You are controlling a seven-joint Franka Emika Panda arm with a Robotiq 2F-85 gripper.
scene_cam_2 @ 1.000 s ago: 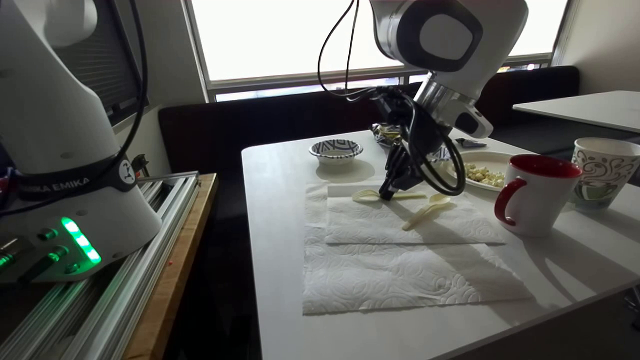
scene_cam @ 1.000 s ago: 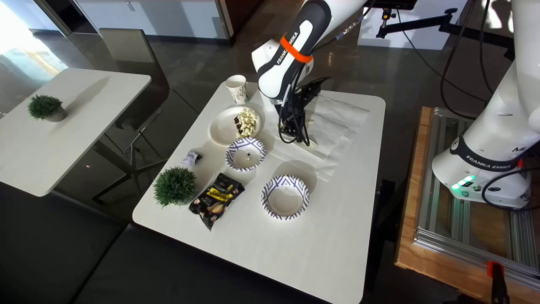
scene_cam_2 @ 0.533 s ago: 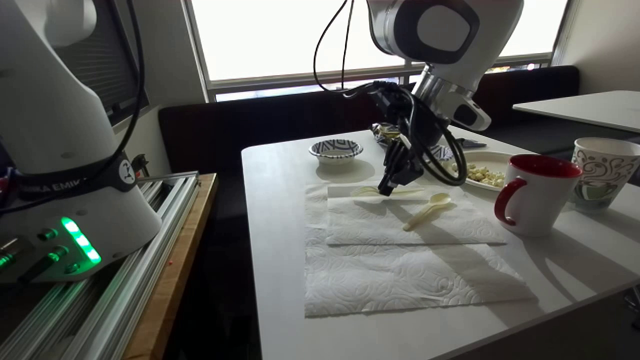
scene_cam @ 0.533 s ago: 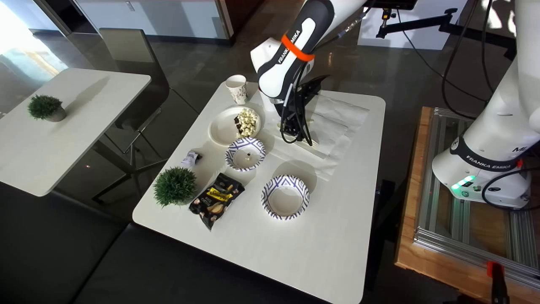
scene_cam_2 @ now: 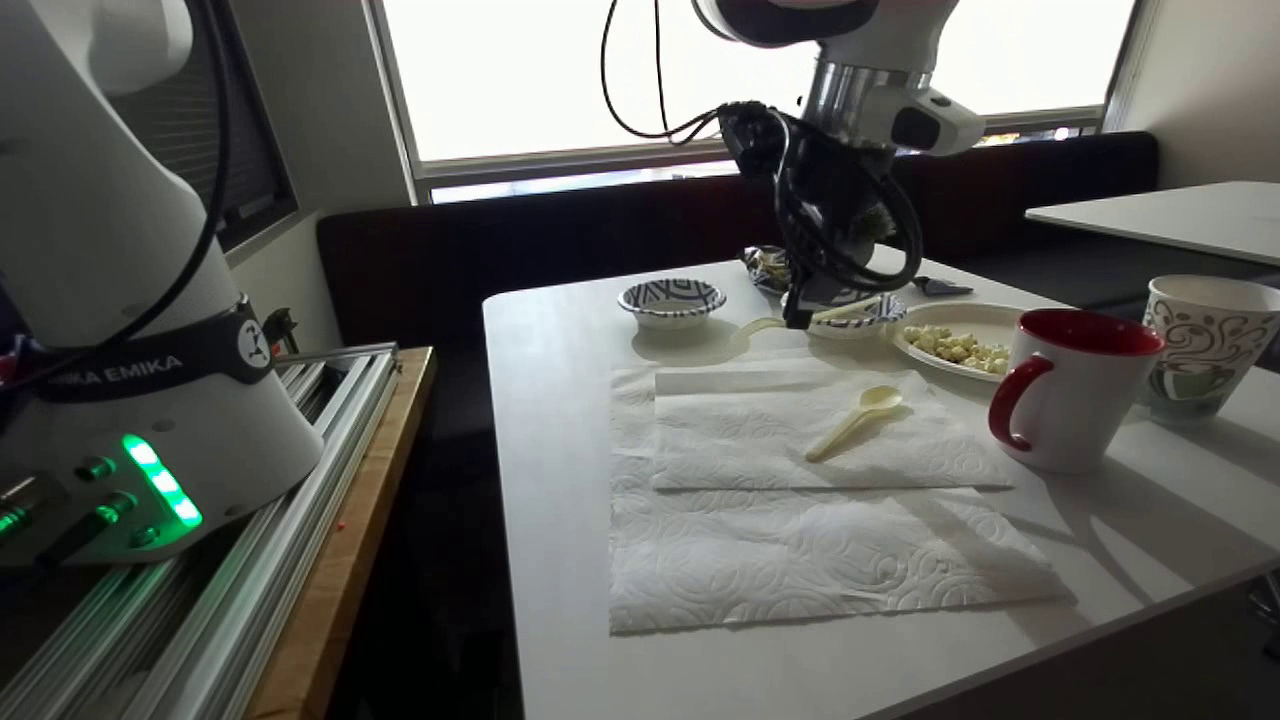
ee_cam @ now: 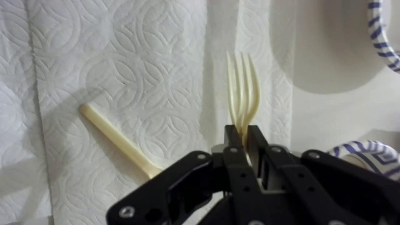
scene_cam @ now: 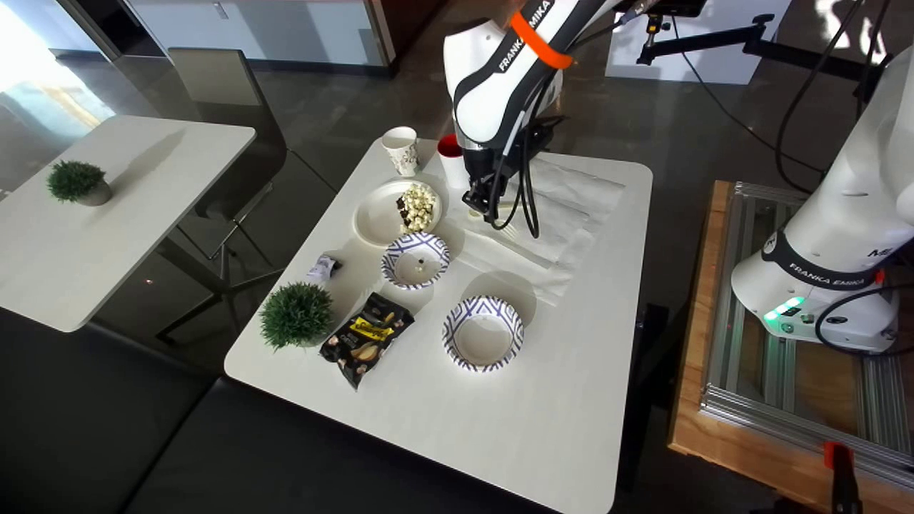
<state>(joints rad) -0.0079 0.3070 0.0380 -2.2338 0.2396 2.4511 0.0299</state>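
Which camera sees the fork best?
Wrist view: the fork shows its prongs close up, though the end effector hides much of its handle. In both exterior views it looks smaller and partly covered.

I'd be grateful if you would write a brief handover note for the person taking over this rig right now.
Claw: shut on the fork, near its pronged end, holding it above the paper towels.
Things: the spoon lies on the paper towels; the mug stands near the plate with popcorn; two patterned bowls stand on the table.
Done: the fork is gripped and clear of the paper towels.
Left: the fork is not yet set down or released; the spoon is ungripped.
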